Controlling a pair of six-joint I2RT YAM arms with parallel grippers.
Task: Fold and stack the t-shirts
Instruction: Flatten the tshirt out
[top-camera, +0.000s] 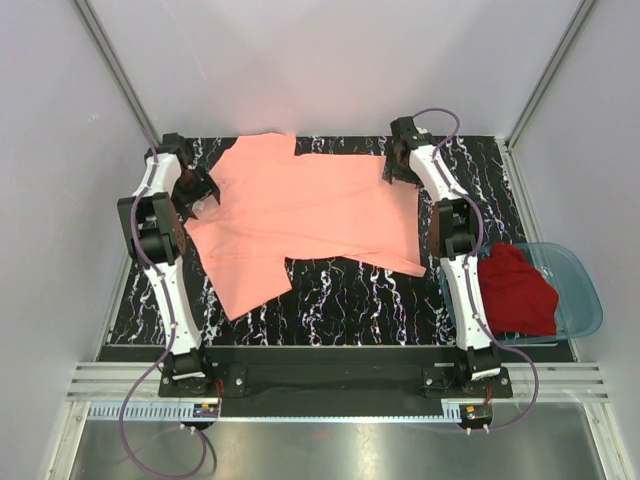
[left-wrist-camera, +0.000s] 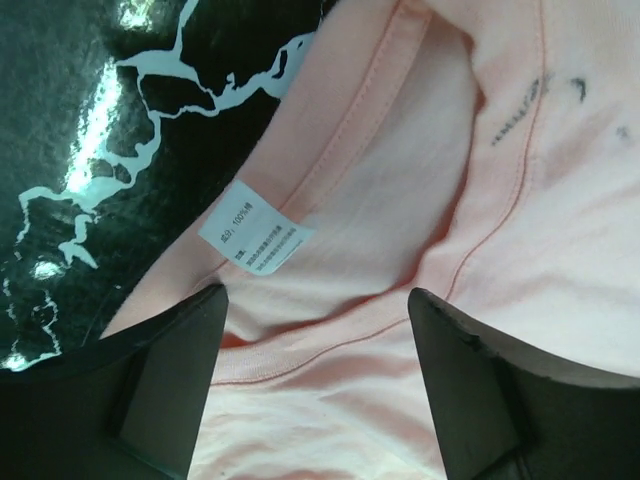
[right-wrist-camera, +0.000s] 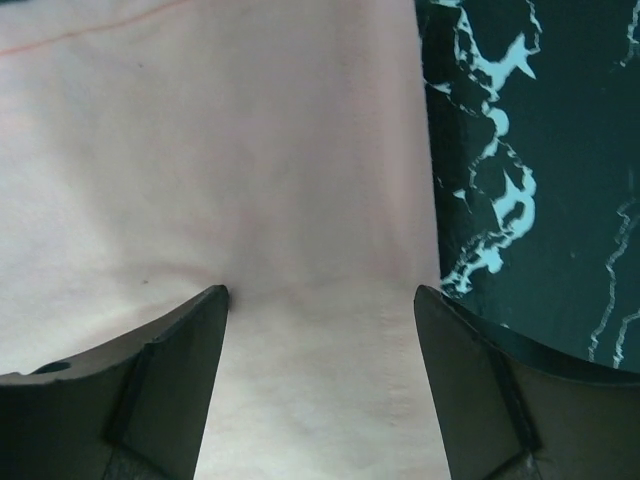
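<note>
A salmon-pink short-sleeved cloth t-shirt (top-camera: 310, 215) lies spread open and mostly flat on the black white-veined marbled table (top-camera: 350, 300). Its round neck points to the left side, its hem to the right, one sleeve toward the far edge and the other toward the near edge. A small white printed label (left-wrist-camera: 255, 240) sits inside the ribbed collar, and faint dark marks show on the cloth near the neck. The left gripper (left-wrist-camera: 318, 300) hangs over the collar with its fingers spread wide apart, clamped on nothing. The right gripper (right-wrist-camera: 320, 295) is over the hem edge, where cloth meets the table; its fingers also stand wide apart, with the cloth flat beneath them. At the table's right edge, just beside the right arm, a translucent blue plastic basin (top-camera: 585, 290) holds a dark red cloth t-shirt (top-camera: 515, 290), bunched in a heap over its left part.
</note>
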